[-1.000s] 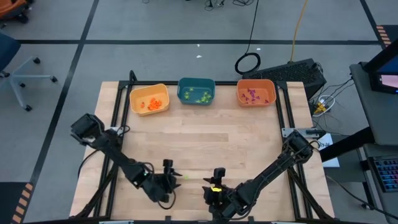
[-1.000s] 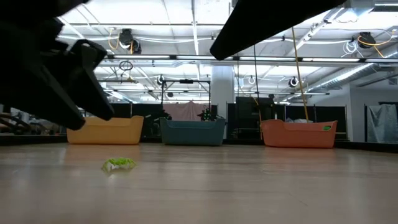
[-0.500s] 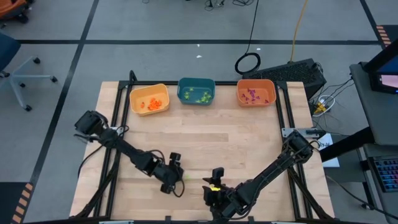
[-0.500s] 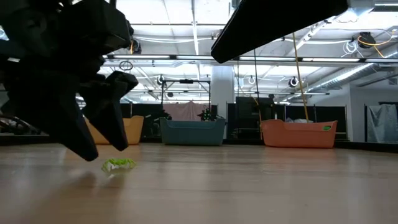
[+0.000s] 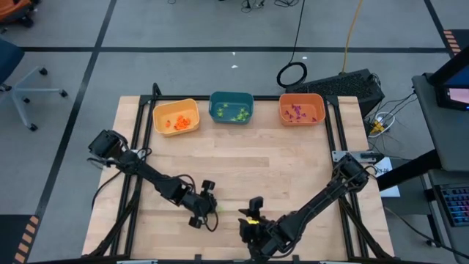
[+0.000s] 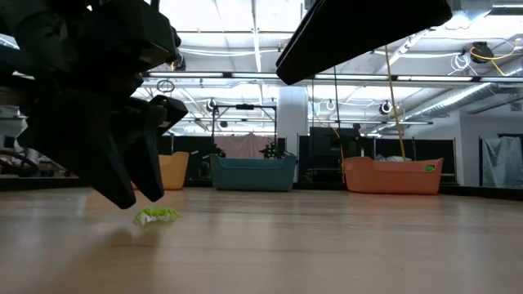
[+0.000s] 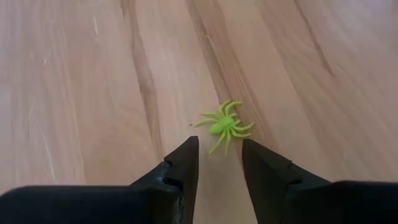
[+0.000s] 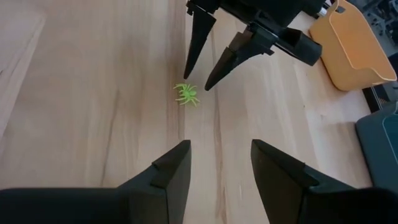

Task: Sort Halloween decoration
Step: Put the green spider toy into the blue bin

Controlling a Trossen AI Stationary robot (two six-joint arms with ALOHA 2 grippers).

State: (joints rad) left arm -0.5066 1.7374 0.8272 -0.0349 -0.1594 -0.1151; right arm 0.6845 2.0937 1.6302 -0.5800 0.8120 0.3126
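Light-green spider trinket (image 7: 224, 127) lying flat on the bare wooden tabletop (image 5: 242, 169), near the front edge, left of centre in the high view. Left claw (image 5: 207, 213) lowered right over it, tips pointed down at the wood, fingers (image 7: 186, 163) parted with a narrow gap, nothing between them; spider just ahead of the tips, not touched. Same spider seen in the low view (image 6: 155, 216) beneath the dark tips, and in the right wrist view (image 8: 186, 94) just beside the left claw's two points.

Right claw (image 5: 255, 220) waiting close by at the front edge, a little right of the spider, fingers (image 8: 171, 168) spread apart and empty.

Along the far edge, three bins in a row: yellow bin (image 5: 176, 117) with orange trinkets (image 5: 181, 123), teal bin (image 5: 231, 108) with green trinkets (image 5: 234, 113), orange bin (image 5: 301, 109) with purple trinkets (image 5: 296, 111). Bins well apart from both claws.
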